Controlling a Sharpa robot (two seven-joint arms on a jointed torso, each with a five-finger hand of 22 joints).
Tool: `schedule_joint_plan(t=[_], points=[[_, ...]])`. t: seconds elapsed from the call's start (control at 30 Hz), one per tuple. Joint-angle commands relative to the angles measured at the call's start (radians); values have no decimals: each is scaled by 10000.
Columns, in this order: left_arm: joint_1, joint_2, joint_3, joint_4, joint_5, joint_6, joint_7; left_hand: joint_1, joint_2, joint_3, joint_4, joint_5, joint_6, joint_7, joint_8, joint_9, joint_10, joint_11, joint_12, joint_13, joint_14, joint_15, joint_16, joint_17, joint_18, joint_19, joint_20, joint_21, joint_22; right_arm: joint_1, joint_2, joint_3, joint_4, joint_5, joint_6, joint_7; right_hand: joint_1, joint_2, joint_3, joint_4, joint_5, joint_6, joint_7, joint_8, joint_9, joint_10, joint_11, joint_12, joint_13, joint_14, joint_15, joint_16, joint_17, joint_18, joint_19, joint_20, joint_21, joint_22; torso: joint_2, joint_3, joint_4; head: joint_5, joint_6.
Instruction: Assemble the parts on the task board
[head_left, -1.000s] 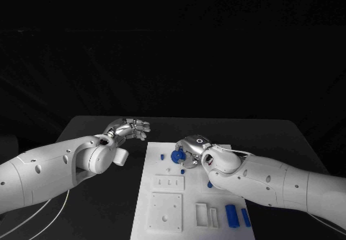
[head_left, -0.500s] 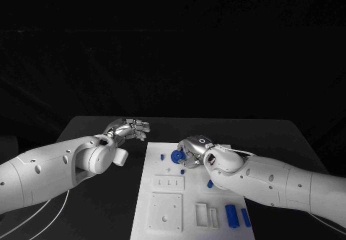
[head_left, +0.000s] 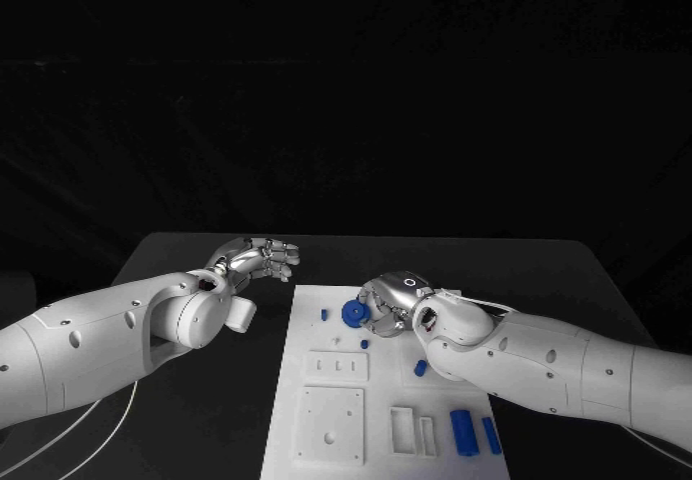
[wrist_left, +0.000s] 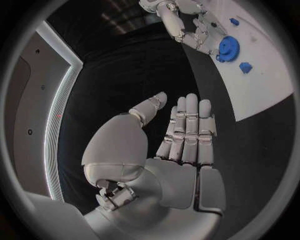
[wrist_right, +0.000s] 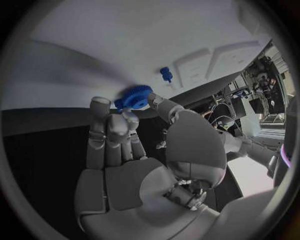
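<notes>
The white task board (head_left: 335, 400) lies lengthwise in the middle of the table. At its far end my right hand (head_left: 389, 300) has its thumb and fingertips at the edge of a blue gear (head_left: 355, 313), close over the board; the right wrist view shows the gear (wrist_right: 134, 97) at the fingertips of that hand (wrist_right: 131, 150). I cannot tell whether the gear touches the board. My left hand (head_left: 263, 256) hovers over the black table beside the board's far left corner, fingers straight and holding nothing, and the left wrist view shows this hand (wrist_left: 181, 145) the same way.
A small blue peg (head_left: 325, 314) stands left of the gear. Two small blue pieces (head_left: 365, 343) (head_left: 420, 368) sit mid-board. Two blue cylinders (head_left: 463, 430) (head_left: 492, 434) lie near the front right, beside white blocks (head_left: 402, 428). A square white plate (head_left: 332, 423) sits front left.
My right arm has shifted slightly to the right, with the gear still at about the same spot. The left hand has not moved.
</notes>
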Motion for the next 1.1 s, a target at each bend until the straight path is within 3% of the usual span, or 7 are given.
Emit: schedule_joint_plan(t=[0.03, 0.87, 1.1], points=[[8, -6, 7, 20, -28, 42, 83, -106, -24, -1, 41, -43, -35, 33, -51, 17, -53, 1, -66, -5, -80, -21, 8, -11, 187, -68, 6, 33, 173, -21, -70, -16, 109, 84, 323, 77, -73, 1, 9, 62, -37, 161, 135, 37, 13, -30, 47, -18, -6, -19, 72, -57, 15, 229, -15, -78, -50, 150, 5, -5, 3, -17, -20], [8, -64, 7, 43, -39, 16, 91, -100, -30, 7, 43, -45, -34, 31, -53, 23, -57, 3, -69, -5, -82, -22, 13, -18, 190, -72, 5, 36, 172, -19, -423, -18, 201, 306, 630, -44, -145, 24, -64, 234, -36, 231, 109, 80, 21, -27, 22, -3, -2, -18, 47, -58, 49, 229, -10, -90, -52, 161, 2, -4, 7, -19, -41], [8, -91, 7, 45, -40, 6, 89, -102, -32, 8, 45, -45, -34, 32, -55, 24, -57, 3, -69, -5, -82, -22, 14, -20, 190, -72, 6, 37, 172, -19, -575, -18, 326, 445, 419, 4, -190, 15, -91, 308, -34, 240, 103, 85, 19, -31, 16, -2, -2, -19, 41, -61, 60, 229, -12, -96, -55, 163, 6, -3, 7, -12, -38]])
